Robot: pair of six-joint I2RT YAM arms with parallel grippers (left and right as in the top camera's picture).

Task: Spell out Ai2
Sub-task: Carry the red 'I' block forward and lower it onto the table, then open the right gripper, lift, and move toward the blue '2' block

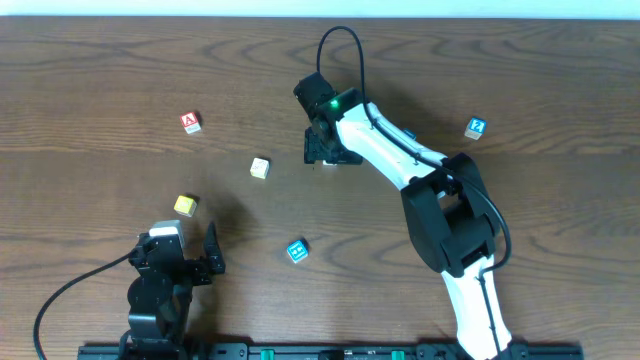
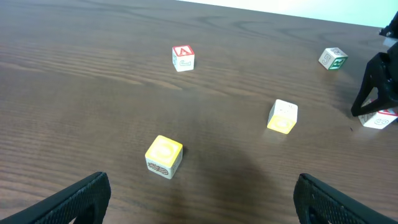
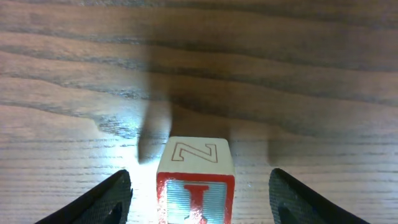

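The red A block [image 1: 190, 122] sits at the back left and shows in the left wrist view [image 2: 183, 58]. The red I block [image 3: 195, 190] stands on the table between the open fingers of my right gripper [image 3: 196, 196], apart from both; in the overhead view the gripper [image 1: 328, 150] hides it. It shows at the right edge of the left wrist view [image 2: 380, 119]. The blue 2 block [image 1: 475, 128] lies at the back right. My left gripper [image 1: 192, 258] is open and empty near the front left.
A yellow block [image 1: 185, 205] lies just ahead of my left gripper, also in the left wrist view [image 2: 164, 156]. A white-and-yellow block [image 1: 260, 168] and a blue block [image 1: 296, 250] lie mid-table. A green-marked block [image 2: 333, 58] sits far back.
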